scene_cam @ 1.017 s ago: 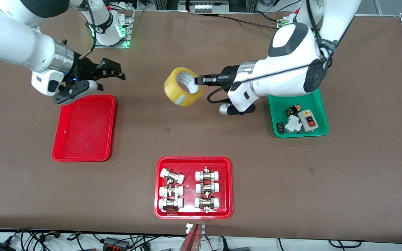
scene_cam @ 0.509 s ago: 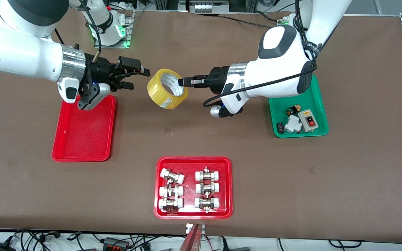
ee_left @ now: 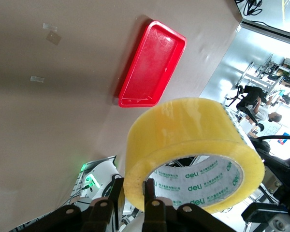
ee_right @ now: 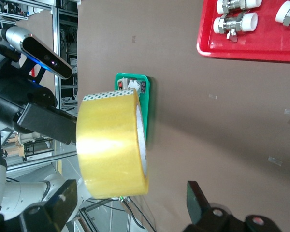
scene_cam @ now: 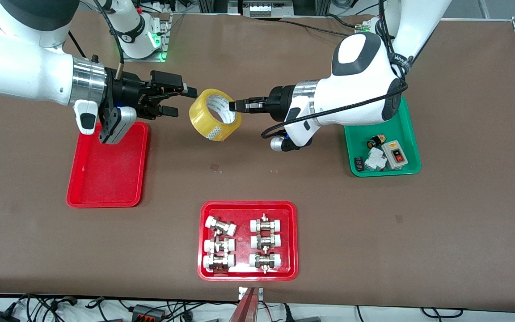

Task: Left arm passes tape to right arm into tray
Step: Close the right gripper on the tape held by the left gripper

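Note:
My left gripper [scene_cam: 234, 106] is shut on the wall of the tape [scene_cam: 214, 114], a yellow roll with a white hollow core, and holds it in the air over the bare table. One finger is inside the core and one outside, as the left wrist view shows [ee_left: 134, 193]. My right gripper [scene_cam: 180, 100] is open, with its fingertips right at the tape's rim on the right arm's side. In the right wrist view the tape [ee_right: 112, 145] sits between the spread fingers [ee_right: 195, 199]. The plain red tray [scene_cam: 107, 165] lies below the right gripper, nearer the front camera, and it also shows in the left wrist view [ee_left: 152, 64].
A red tray of metal fittings [scene_cam: 247, 240] sits near the front edge. A green tray [scene_cam: 385, 145] with switches and small parts lies under the left arm's elbow. Small tape scraps [scene_cam: 214, 167] dot the brown table.
The right gripper has swung from over the red tray's corner toward the tape, and its open fingers now reach the rim. The left gripper carried the tape toward the right arm, then held still.

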Tool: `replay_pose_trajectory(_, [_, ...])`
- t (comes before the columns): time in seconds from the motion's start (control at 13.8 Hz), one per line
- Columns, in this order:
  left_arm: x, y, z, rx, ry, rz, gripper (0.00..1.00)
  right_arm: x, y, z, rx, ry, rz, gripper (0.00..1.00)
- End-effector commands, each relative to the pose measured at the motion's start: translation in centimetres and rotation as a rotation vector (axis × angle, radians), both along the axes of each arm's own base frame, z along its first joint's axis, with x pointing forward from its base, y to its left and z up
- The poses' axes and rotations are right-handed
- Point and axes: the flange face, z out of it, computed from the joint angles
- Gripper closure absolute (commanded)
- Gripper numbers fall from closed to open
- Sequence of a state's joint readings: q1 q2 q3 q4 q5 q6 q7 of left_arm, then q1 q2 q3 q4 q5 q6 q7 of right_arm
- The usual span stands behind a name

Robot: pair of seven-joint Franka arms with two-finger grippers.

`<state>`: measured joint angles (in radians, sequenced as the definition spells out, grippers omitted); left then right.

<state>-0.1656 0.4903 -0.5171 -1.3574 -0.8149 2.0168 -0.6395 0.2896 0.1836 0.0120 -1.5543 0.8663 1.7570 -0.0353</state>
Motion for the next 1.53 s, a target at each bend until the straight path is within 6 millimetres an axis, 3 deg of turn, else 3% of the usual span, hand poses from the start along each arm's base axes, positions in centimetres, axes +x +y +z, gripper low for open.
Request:
replay_pose_trajectory(0.0, [0.5,0.1,1.3,-0.034,-0.006,0.011,1.00,0.6,0.6,0.2,0.024,-0.004,-0.014,0.00])
replay_pose_trajectory(0.58, [0.4,0.2,1.3,-0.036,-0.009,0.006,1.00,0.4,3.2,-0.2,0.031,-0.031,-0.020,0.00])
replay_pose_trajectory(0.94, [0.4,0.1,1.3,-0.034,-0.011,0.002,1.00,0.8,3.4,-0.5,0.034,-0.050,-0.032,0.00])
replay_pose_trajectory(1.45, [0.4,0.2,1.1,-0.032,-0.011,0.002,1.00,1.2,3.7,0.7,0.069,-0.075,-0.041,0.00])
